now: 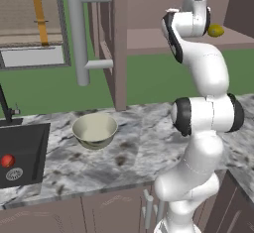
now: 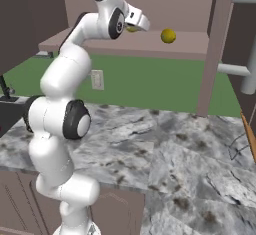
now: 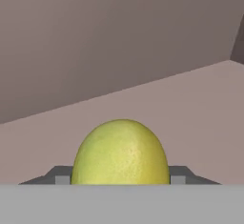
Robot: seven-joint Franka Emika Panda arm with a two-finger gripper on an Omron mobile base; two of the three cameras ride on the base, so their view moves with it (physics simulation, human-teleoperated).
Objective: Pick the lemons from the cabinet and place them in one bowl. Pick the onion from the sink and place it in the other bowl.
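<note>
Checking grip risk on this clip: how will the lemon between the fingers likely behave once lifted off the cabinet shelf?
The lemon looks rounded and smooth, so it could slip or twist in the gripper, which pinches only its sides. It is probably firm and light enough to hold. If dropped on the flat shelf, it would likely roll, like the other lemon might.

Hand clamped, arm raised high

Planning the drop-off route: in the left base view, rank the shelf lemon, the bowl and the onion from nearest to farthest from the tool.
1. Lemon, on the cabinet shelf right beside the hand; the tool itself grips another lemon.
2. Bowl, down on the counter, left of the arm.
3. Onion, in the sink at far left.
</note>
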